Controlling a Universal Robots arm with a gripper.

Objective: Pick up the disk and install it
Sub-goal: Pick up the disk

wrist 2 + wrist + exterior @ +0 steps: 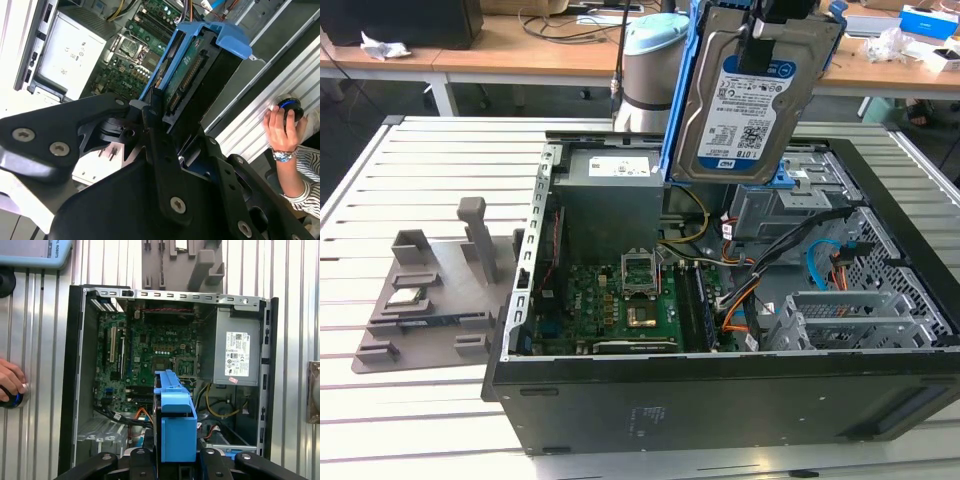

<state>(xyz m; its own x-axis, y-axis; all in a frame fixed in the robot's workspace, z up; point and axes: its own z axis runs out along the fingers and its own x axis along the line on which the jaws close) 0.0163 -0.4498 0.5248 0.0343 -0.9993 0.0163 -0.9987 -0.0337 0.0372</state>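
The disk [750, 100] is a silver hard drive with a white-and-blue label in a bright blue carrier. It hangs upright in the air over the back of the open computer case [720, 400]. My gripper [767, 35] is shut on its upper end from above. The second wrist view shows the disk [192, 60] edge-on between my black fingers [155, 125], above the motherboard. In the first wrist view the blue carrier [175, 425] points down toward the case's interior, near the drive bay area.
Inside the case sit a grey power supply box [615, 195], a green motherboard [620, 300], cables and a metal drive cage [790, 200]. A grey plastic fixture [430, 290] lies on the slatted table at the exterior view's left. A person's hand [281, 125] rests on a round button beside the case.
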